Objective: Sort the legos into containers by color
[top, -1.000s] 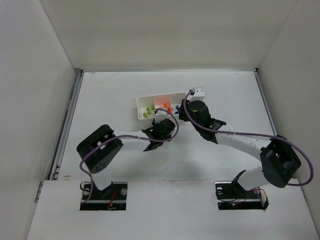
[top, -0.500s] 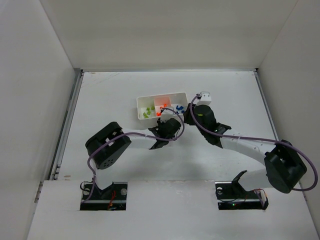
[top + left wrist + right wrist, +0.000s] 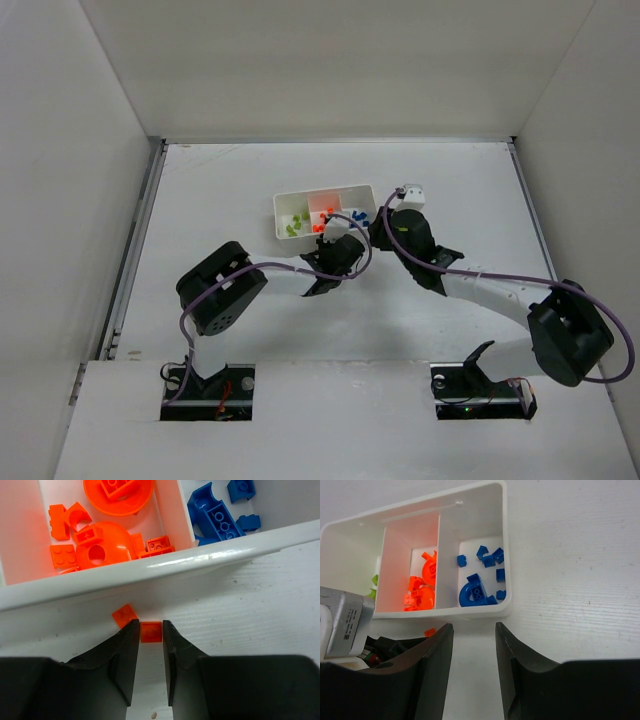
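Note:
The white tray (image 3: 325,192) has three containers: green legos (image 3: 293,228) on the left, orange legos (image 3: 100,550) in the middle, blue legos (image 3: 215,517) on the right. Two small orange bricks lie on the table just in front of the tray's near wall (image 3: 200,562). My left gripper (image 3: 150,625) has its fingertips pressed on both sides of one orange brick (image 3: 151,631); the other orange brick (image 3: 124,615) lies just left of the left fingertip. My right gripper (image 3: 474,628) stands open over bare table in front of the blue container (image 3: 475,595), holding nothing.
The two grippers sit close together at the tray's near side, the left one (image 3: 335,238) beside the right one (image 3: 378,232). In the right wrist view the left arm's wrist housing (image 3: 345,622) fills the lower left. White walls enclose the table.
My left arm has shifted slightly to the right along the tray's front wall and its jaws have narrowed onto the orange brick. The right gripper has shifted slightly to the right.

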